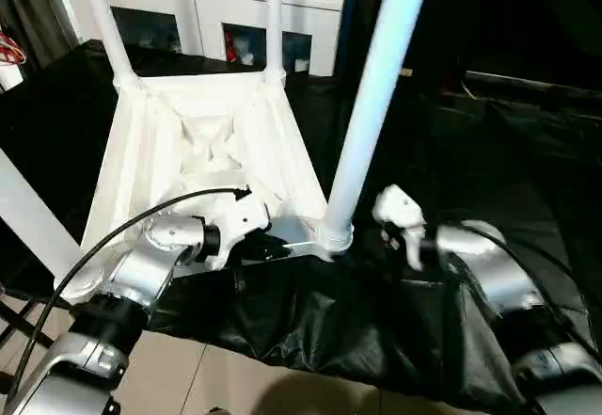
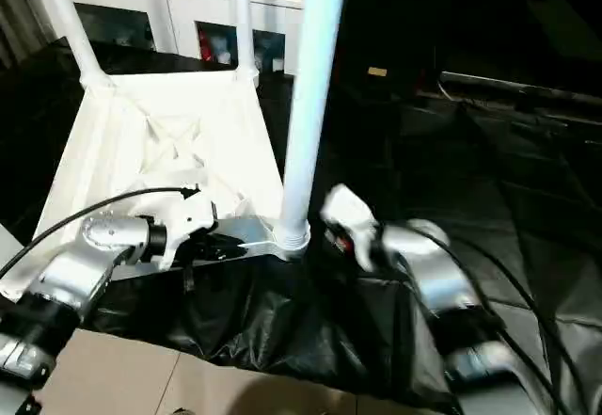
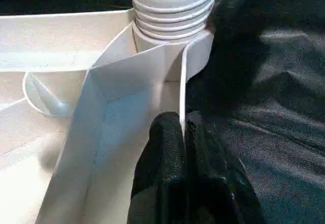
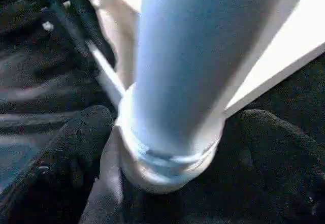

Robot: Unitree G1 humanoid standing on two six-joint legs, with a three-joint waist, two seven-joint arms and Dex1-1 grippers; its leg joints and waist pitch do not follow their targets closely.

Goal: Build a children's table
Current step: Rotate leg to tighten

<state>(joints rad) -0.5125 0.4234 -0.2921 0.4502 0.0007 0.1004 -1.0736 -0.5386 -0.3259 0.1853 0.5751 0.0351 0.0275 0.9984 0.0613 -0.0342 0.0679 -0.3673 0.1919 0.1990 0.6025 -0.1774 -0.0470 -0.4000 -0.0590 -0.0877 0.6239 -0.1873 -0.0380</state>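
You had the white plastic rectangular tabletop (image 1: 212, 142) lying upside down on the counter covered in black cloth (image 1: 451, 246), ribbed underside up. Its round corner sockets served as the holders here: the near-right socket (image 1: 331, 238) held a long tapered white tube leg (image 1: 372, 95) standing upright, and the two far sockets each held a leg (image 1: 105, 29) (image 1: 274, 20) as well.

Your left gripper (image 1: 275, 246) sat at the near edge of the tabletop, just beside that socket. The left wrist view showed what the head views could not: its jaws were clamped together on the thin upright rim wall (image 3: 181, 102), one black finger (image 3: 162, 153) on each side.

Your right gripper (image 4: 172, 173) had its jaws wide apart, and the right wrist view showed the leg's base between them, with gaps either side.

A white glass-doored cabinet (image 1: 235, 20) stood behind the counter.
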